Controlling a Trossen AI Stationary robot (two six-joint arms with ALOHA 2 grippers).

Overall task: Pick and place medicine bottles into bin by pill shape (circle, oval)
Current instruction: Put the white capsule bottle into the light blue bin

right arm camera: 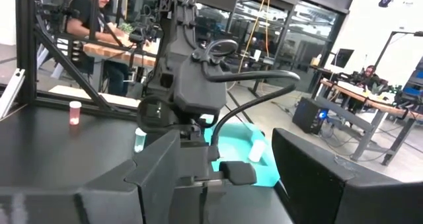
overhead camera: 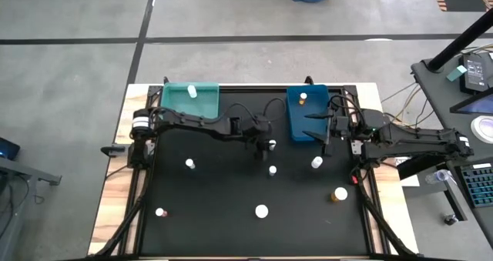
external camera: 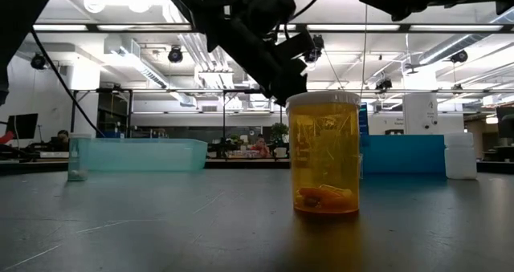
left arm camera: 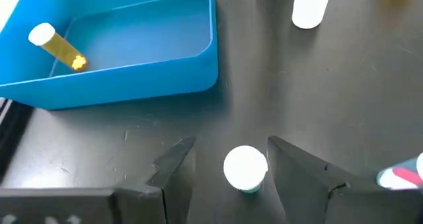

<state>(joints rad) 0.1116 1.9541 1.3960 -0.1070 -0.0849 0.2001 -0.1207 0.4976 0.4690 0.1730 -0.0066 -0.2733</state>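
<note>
My left gripper (overhead camera: pixel 269 144) is open low over the black table (overhead camera: pixel 216 192). Its fingers stand on either side of an upright white-capped bottle (left arm camera: pixel 245 167) without touching it. My right gripper (overhead camera: pixel 317 128) is open and empty above the near right corner of the blue bin (overhead camera: pixel 304 118). An amber bottle (left arm camera: pixel 57 45) lies in the blue bin. A white bottle (overhead camera: pixel 192 92) lies in the teal bin (overhead camera: pixel 191 101). Other bottles stand on the table: white ones (overhead camera: pixel 272 169) (overhead camera: pixel 316 162) (overhead camera: pixel 189 163) (overhead camera: pixel 262 211) (overhead camera: pixel 160 212) and an amber one (overhead camera: pixel 339 193).
Both bins stand side by side at the table's far edge. The amber bottle (external camera: pixel 323 152) holding oval pills stands near the middle of the table's front edge. A raised dark frame runs round the table. People sit at desks in the room beyond.
</note>
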